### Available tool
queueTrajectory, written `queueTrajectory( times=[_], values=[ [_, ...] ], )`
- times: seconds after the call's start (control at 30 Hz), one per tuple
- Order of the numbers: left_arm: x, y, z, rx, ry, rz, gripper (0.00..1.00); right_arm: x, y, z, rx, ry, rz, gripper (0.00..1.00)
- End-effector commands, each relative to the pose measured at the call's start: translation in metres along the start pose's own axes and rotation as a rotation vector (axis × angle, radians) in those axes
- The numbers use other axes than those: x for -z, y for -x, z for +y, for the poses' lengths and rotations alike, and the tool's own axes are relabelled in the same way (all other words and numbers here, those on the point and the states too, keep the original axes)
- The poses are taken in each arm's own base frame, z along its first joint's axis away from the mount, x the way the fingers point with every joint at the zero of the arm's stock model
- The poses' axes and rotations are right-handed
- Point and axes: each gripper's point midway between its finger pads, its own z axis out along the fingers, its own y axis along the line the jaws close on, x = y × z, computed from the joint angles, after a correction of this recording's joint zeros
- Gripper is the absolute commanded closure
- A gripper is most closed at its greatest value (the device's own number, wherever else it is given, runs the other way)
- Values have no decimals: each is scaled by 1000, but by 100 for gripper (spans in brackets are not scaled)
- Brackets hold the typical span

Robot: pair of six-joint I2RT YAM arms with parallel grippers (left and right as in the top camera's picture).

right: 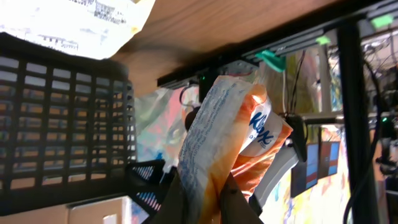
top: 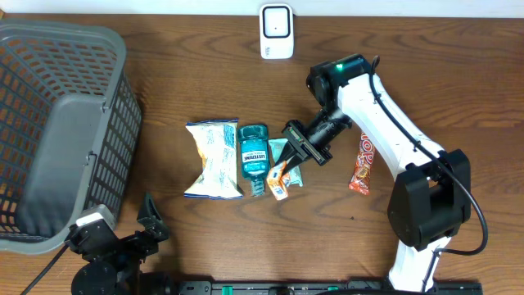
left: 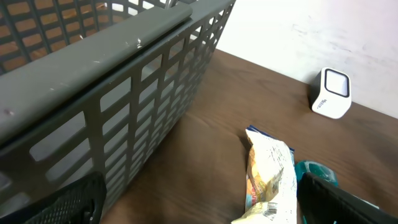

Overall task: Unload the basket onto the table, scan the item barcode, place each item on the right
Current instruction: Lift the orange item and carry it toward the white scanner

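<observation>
My right gripper (top: 289,166) is shut on an orange and white tissue pack (top: 280,183) and holds it well above the table beside the row of items. In the right wrist view the pack (right: 231,134) is pinched between the two dark fingers (right: 180,196) and stands up out of them. The white barcode scanner (top: 277,31) stands at the table's far edge, well away from the pack; it also shows in the left wrist view (left: 331,93). My left gripper (top: 123,238) rests at the near left edge, open and empty, its fingers (left: 68,202) wide apart.
A grey basket (top: 57,123) fills the left side. A white snack bag (top: 213,158), a teal mouthwash bottle (top: 253,156) and a green packet (top: 281,148) lie side by side mid-table. A red candy bar (top: 361,164) lies right of the right gripper.
</observation>
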Motion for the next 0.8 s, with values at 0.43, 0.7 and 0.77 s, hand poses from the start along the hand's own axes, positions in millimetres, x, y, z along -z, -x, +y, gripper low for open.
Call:
queueTrajectory(
  times=[0.43,0.7,0.77],
  values=[
    [1,1,3,1,15,-11,2,3,-10,5,-14,31,41,98],
    [1,1,3,1,15,-11,2,5,-1,1,-18,14,-8,98],
    [1,1,3,1,15,-11,2,5,0,1,-18,14,-10,98]
  ],
)
